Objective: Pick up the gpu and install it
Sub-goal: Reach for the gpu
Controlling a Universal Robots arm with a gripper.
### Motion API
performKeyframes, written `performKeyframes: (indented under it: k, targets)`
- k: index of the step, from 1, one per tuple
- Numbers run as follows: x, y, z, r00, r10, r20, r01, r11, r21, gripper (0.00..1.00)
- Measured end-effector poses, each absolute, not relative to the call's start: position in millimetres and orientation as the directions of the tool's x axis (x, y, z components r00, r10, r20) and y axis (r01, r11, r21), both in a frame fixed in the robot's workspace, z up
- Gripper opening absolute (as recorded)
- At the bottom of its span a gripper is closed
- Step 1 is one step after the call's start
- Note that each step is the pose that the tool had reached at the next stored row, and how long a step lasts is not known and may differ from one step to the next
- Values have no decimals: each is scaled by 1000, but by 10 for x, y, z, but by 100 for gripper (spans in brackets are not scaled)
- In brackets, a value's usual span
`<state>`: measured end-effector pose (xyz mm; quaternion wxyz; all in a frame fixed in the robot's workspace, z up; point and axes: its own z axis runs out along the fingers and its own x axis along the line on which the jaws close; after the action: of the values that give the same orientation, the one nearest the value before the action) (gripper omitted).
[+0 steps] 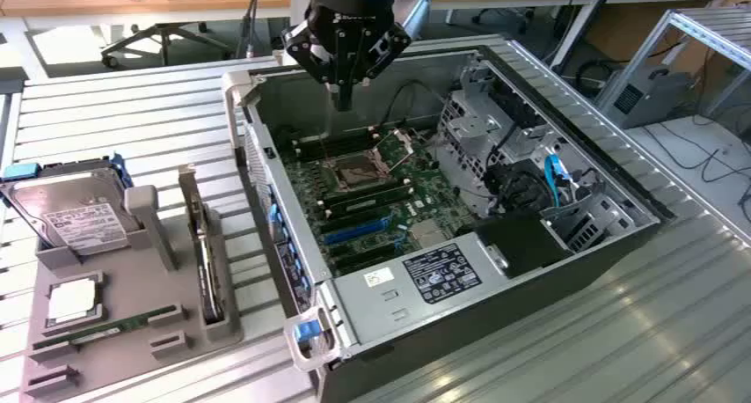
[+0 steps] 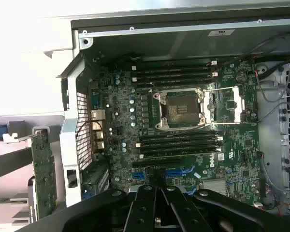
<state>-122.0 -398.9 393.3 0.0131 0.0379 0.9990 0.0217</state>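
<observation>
One gpu (image 1: 207,262) upright in tray (image 1: 123,284), jaws shut

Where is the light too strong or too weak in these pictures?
Wrist view: the table beside the computer case is washed out to white; the motherboard is readable. Exterior view: even light, mild shade inside the case; the gpu is plainly lit.
</observation>
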Motion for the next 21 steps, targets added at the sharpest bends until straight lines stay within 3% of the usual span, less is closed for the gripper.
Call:
performKeyframes:
  k: [21]
  targets:
    - [-1272,-3989,3933,-997,76,-24,75,996,44,11]
